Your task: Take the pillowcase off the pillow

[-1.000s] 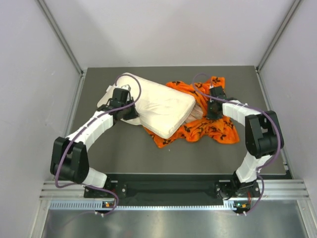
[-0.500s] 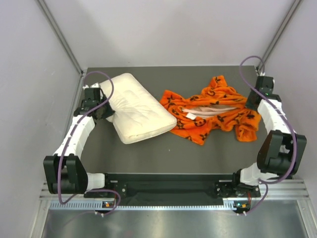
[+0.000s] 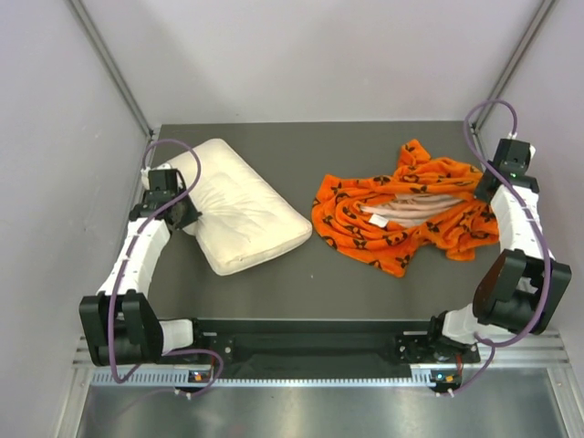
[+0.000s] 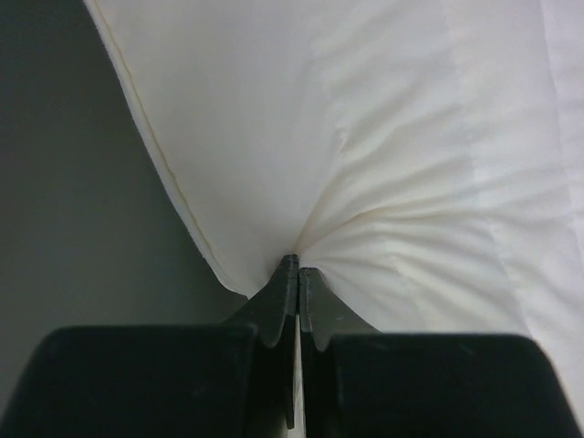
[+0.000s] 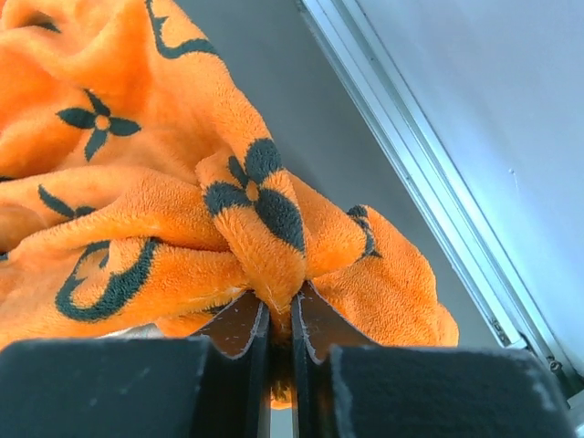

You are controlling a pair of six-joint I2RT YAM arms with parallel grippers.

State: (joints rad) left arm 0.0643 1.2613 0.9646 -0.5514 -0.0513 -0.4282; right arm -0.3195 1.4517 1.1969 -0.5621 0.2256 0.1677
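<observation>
Left gripper point(image 4: 297, 274) pinches the pillow point(image 3: 239, 205); right gripper point(image 5: 281, 315) clamps the pillowcase point(image 3: 406, 233), well right of the pillow, so the two lie separated

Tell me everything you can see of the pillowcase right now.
The pillowcase is plush orange fabric with black flower and circle motifs, a pale lining showing at its open mouth and a small white tag. It lies crumpled on the table, right side, off and apart from the pillow. The right gripper is shut on a fold at its right edge.
</observation>
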